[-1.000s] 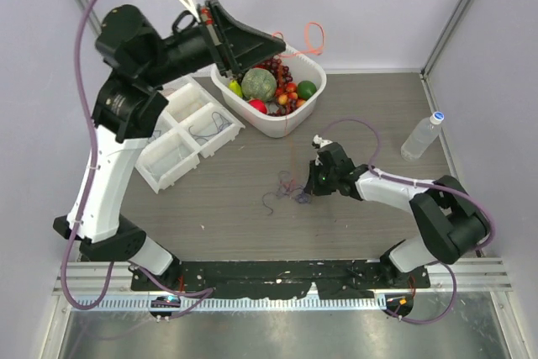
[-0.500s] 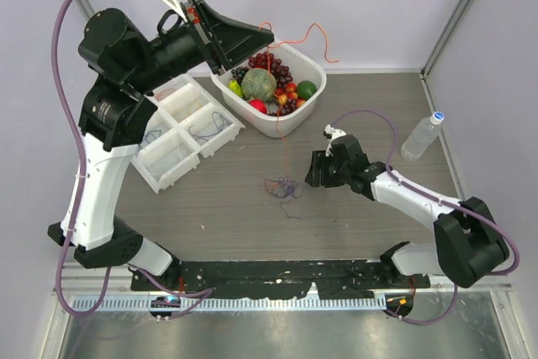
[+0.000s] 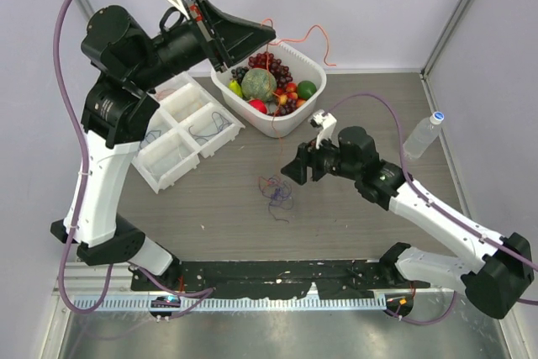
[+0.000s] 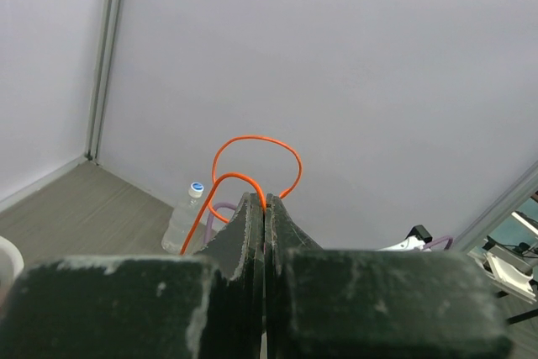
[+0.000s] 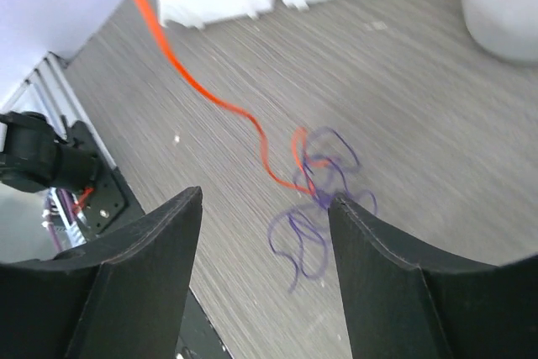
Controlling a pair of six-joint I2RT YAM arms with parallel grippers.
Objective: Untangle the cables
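Our left pincer (image 3: 267,37) is clenched on the orange wire (image 4: 252,142) and held high near the fruit bowl (image 3: 294,124), we judge so that the strand draws up out of the knot. The purple wires (image 3: 276,191) lie tangled on the surface (image 3: 210,199) with the orange tail caught among them. Our right pincer (image 3: 292,171) hangs released well above them, likely ready to pin them down.

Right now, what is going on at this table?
The left pincer, held high in the air, is shut on an orange cable. This cable hangs down to a knot of purple cables on the table. The right pincer is open and hovers well above that knot.
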